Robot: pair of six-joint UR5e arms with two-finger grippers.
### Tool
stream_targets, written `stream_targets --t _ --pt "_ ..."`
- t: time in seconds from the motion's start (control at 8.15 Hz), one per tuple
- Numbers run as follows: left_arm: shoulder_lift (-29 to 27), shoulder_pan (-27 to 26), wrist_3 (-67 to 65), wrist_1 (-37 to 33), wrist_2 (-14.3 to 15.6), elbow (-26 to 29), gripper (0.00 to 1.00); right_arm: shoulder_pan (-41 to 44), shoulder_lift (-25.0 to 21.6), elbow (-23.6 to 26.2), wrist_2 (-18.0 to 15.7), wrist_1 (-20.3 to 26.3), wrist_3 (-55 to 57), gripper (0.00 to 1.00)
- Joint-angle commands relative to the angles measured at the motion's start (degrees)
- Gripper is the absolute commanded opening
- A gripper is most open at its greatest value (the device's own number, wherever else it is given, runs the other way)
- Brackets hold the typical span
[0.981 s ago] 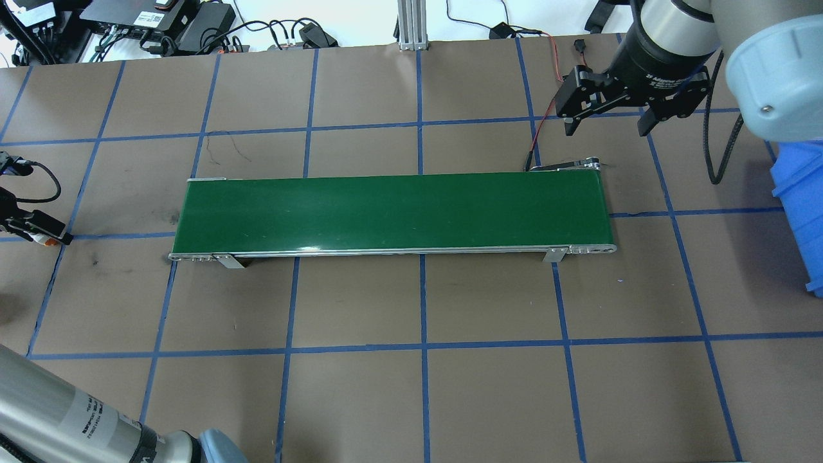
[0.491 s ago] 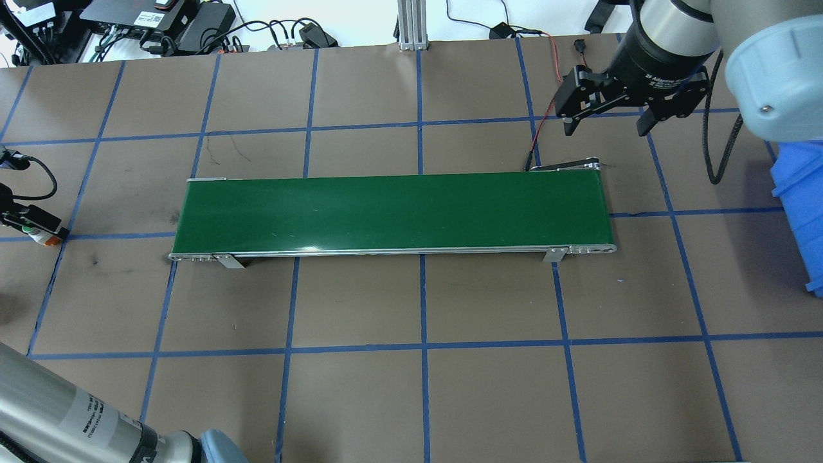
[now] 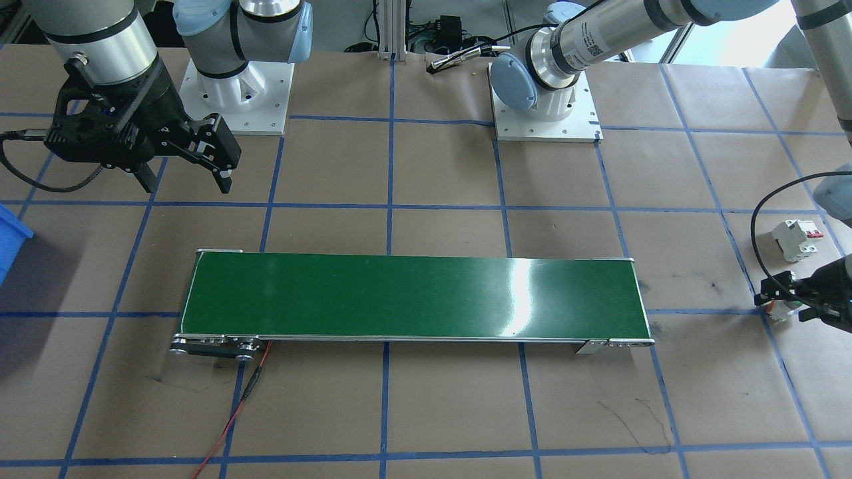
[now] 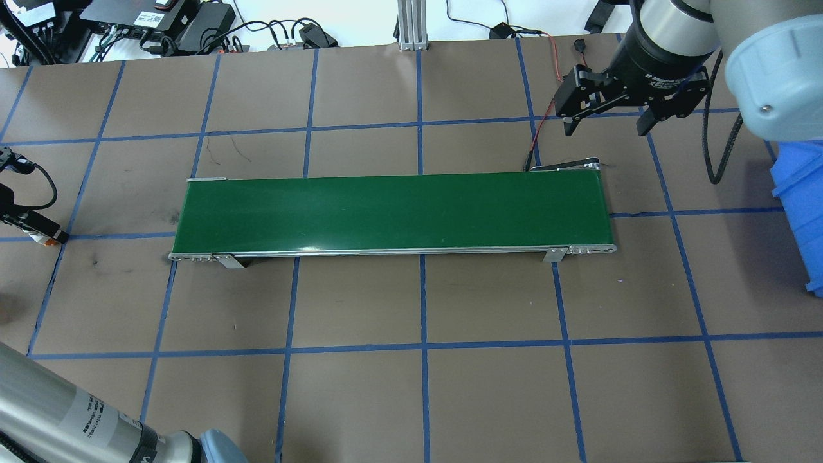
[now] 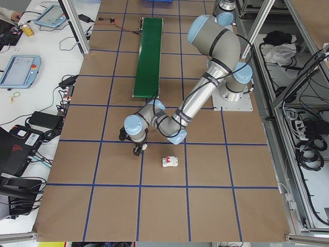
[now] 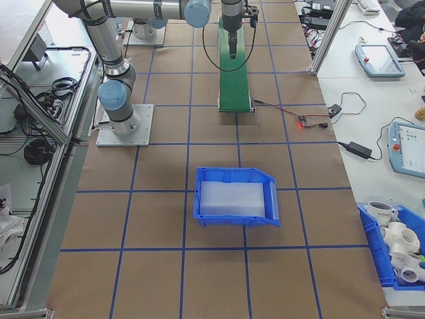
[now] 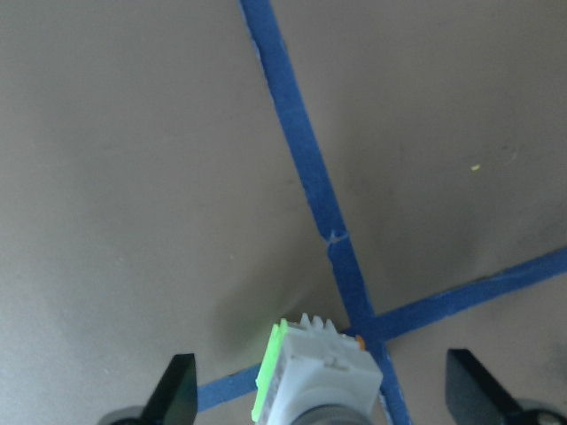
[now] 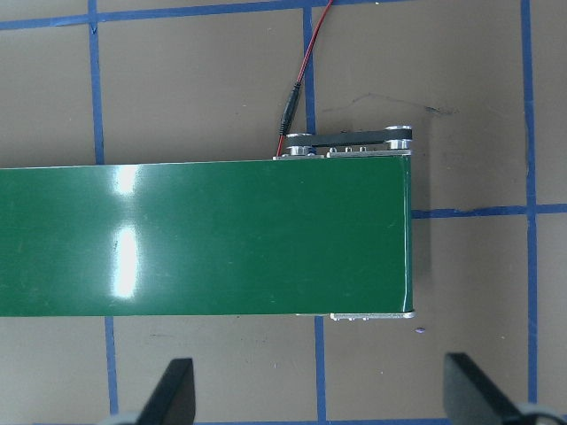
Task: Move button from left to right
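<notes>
The button lies on its side on the brown table at a crossing of blue tape lines, green cap to the left, white body to the right. My left gripper is low over it, open, with one finger on either side and a wide gap to each. From across the table the button shows as a small white and orange piece under the left gripper. My right gripper hangs open and empty above the table, just beyond the conveyor's right end.
A green conveyor belt lies across the table's middle, with a red wire at its right end. A white circuit breaker stands near the left gripper. A blue bin sits at the right edge.
My left gripper has shifted a little toward the view's left edge, staying around the button. The right arm has not moved.
</notes>
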Motion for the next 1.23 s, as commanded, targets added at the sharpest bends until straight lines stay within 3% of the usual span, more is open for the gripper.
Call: stream_targets --t 0.0,0.86,1.1 --pt "0.05 0.06 2.31 -0.05 0.48 -0.07 1.0 0.0 0.01 0.0 -0.12 -0.01 -0.09 1.0" --pt "0.23 0.06 12.77 1.0 -0.05 0.02 0.98 0.0 -0.08 0.0 0.06 -0.18 -0.09 1.0" --pt "0.14 0.06 13.03 1.7 0.04 -0.07 0.75 0.0 -0.08 0.0 0.06 -0.18 -0.09 1.0"
